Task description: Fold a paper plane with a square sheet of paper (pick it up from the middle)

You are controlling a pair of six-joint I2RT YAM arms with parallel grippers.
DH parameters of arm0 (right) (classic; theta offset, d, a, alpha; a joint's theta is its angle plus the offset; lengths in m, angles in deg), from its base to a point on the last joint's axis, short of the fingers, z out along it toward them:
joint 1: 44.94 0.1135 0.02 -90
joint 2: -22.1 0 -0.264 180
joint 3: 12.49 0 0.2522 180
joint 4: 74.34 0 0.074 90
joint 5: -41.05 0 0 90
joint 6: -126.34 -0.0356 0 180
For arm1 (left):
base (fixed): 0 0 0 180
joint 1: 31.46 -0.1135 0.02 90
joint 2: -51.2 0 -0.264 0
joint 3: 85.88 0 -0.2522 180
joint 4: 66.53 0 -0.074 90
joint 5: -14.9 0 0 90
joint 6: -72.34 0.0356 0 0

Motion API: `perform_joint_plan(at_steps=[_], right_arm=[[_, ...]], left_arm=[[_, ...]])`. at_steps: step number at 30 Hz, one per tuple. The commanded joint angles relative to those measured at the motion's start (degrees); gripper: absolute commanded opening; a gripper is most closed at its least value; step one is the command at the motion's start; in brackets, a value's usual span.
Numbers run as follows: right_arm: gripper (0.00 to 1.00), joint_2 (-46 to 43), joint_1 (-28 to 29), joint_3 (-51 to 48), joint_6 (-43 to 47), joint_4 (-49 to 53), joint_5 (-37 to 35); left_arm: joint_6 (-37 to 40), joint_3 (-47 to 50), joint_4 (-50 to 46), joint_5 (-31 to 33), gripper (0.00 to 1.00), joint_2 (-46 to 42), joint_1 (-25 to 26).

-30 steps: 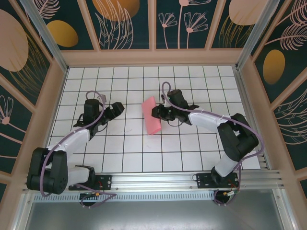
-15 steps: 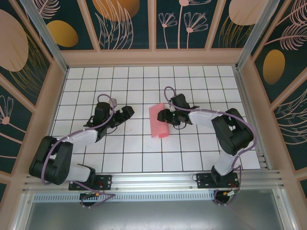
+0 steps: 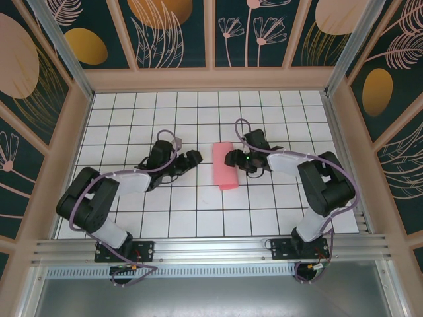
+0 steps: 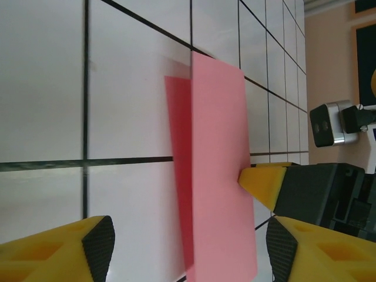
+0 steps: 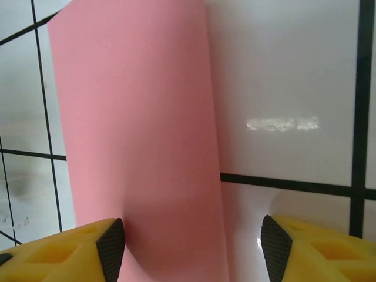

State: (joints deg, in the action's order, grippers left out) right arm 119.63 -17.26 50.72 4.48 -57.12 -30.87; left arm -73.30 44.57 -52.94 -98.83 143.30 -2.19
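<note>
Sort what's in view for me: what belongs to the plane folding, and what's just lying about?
Job: pink sheet, folded over; left hand and right hand, open on either side of it.
Just there: gridded table; patterned wall panels; metal rail.

White tabletop (image 3: 198, 212) with black grid lines, boxed by dark teal walls (image 3: 177, 41) painted with pale flowers and orange ovals

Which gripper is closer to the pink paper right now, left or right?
Right. The right gripper sits at the right edge of the pink paper, fingertips over it. The left gripper is off its left side, with bare table between them.
</note>
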Motion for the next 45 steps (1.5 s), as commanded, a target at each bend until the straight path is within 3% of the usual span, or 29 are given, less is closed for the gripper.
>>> perform_joint_plan(at_steps=[1,13,29,45], right_arm=[[0.64,-2.12,-0.46,-1.24,0.51,-0.65,1.55],[0.56,0.94,-0.67,0.28,4.62,3.33,-0.05],[0.54,6.54,-0.61,0.50,-1.00,6.64,-6.20],[0.57,13.62,1.76,0.56,0.93,9.63,-10.96]], left_arm=[[-1.00,-2.79,3.21,-1.49,0.66,2.95,2.18],[-1.63,-6.88,3.00,1.43,0.56,8.27,4.82],[-0.89,-7.15,4.64,8.68,0.56,7.65,5.30],[-1.07,-8.75,8.25,6.08,0.54,11.85,5.66]])
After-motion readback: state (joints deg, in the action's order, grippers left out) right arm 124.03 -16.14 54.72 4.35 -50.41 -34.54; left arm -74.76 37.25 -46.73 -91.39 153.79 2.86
